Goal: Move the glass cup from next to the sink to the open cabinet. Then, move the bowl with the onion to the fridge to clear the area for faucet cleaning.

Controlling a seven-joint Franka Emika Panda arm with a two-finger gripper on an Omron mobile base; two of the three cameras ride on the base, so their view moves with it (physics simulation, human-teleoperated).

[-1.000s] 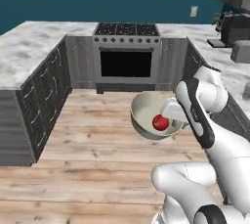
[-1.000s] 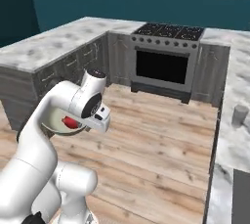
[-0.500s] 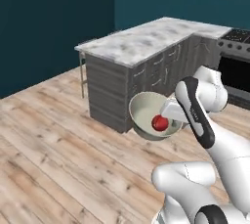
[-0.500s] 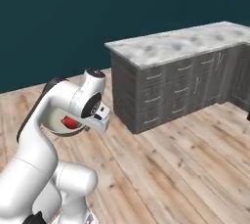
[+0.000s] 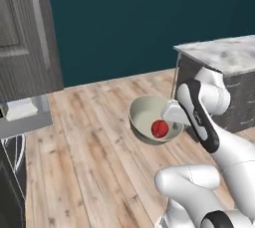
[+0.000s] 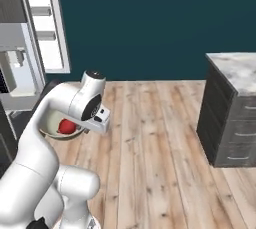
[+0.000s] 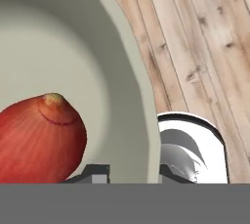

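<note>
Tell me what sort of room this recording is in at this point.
Most likely a home kitchen: a marble-topped counter on dark drawer cabinets, an open fridge with pale door shelves, and plank wood flooring. The arm carries a bowl holding an onion.

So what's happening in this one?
The robot arm is carrying the bowl with the onion in it, above the wood floor. The gripper is shut on the bowl's rim, one finger inside and one outside. The open fridge stands ahead to the left in the right base view, and a counter is off to the right.
</note>
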